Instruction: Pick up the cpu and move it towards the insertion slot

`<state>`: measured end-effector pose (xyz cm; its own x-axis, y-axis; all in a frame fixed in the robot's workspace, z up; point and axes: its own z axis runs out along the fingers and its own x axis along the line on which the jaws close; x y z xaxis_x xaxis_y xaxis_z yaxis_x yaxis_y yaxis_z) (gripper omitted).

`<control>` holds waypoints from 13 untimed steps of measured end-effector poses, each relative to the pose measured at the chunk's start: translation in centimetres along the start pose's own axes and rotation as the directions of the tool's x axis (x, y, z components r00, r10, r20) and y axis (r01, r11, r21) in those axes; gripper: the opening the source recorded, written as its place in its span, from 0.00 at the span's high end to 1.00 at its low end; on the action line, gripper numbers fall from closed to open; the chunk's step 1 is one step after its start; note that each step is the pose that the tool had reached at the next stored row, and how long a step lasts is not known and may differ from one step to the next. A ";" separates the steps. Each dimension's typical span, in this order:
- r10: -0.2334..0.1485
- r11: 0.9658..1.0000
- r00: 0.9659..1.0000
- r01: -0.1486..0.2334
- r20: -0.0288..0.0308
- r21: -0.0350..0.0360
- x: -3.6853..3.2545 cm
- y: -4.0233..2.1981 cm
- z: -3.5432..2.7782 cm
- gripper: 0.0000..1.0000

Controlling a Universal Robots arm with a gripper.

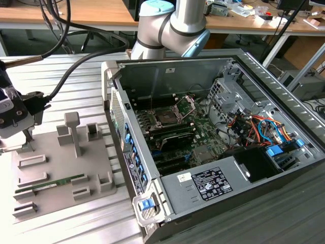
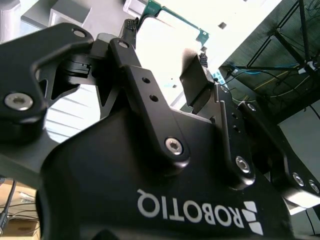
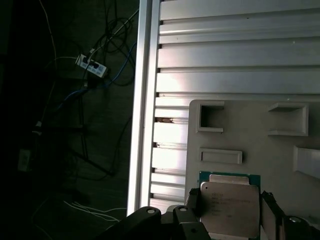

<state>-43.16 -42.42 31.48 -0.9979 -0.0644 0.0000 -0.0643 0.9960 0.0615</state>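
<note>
Cpu [image 3: 230, 207], a small flat square chip with a silvery metal lid on a thin green board edge, sits over the grey plastic fixture plate [image 3: 240, 135], on the plate's side nearest the desk edge. It is between the 2 black fingers [image 3: 194, 202] of the pincer [image 3: 231, 200]. The pincer looks closed onto the cpu: in both wrist views the pads meet its opposite side edges, and nothing else is held. The chip is clear of the plate.

My read of the step is lift and carry. Doing it well means gripping the edges only, keeping the lid level, and rising straight off the plate before any sideways travel.

- **On the plate:** 1 tall grey post [image 1: 72, 129] and low blocks stand between the chip and the open black computer case [image 1: 116, 109]. A long thin green memory stick [image 1: 56, 181] lies apart from the chip.
- **Insertion slot [image 1: 166, 116]:** a square dark socket in a silver frame, bracket apparently hinged up. It is well apart from the plate, inside the case.
- **Edges and room:** the case wall rises just beside the plate and needs clearing. Room over the plate and the ribbed aluminium desk [image 1: 76, 71] looks open. It looks tighter by the socket.
</note>
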 end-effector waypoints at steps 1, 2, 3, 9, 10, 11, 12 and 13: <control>0.000 1.000 1.000 0.000 0.000 0.000 0.00 0.00 -0.03 0.45; 0.000 1.000 1.000 0.000 0.000 0.000 0.00 0.00 -0.07 0.45; 0.000 1.000 1.000 0.000 0.000 0.000 0.00 0.01 -0.10 0.45; 0.000 1.000 1.000 0.000 0.000 0.000 0.00 0.02 -0.35 0.45; 0.000 1.000 1.000 0.000 0.000 0.000 0.00 0.02 -0.39 0.45; 0.000 1.000 1.000 0.000 0.000 0.000 0.00 0.03 -0.42 0.45; 0.000 1.000 1.000 0.000 0.000 0.000 0.00 0.03 -0.47 0.45; 0.000 1.000 1.000 0.000 0.000 0.000 0.00 0.04 -0.56 0.45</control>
<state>-43.16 -42.42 32.04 -0.9979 -0.0644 0.0000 -0.0642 0.9960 0.0615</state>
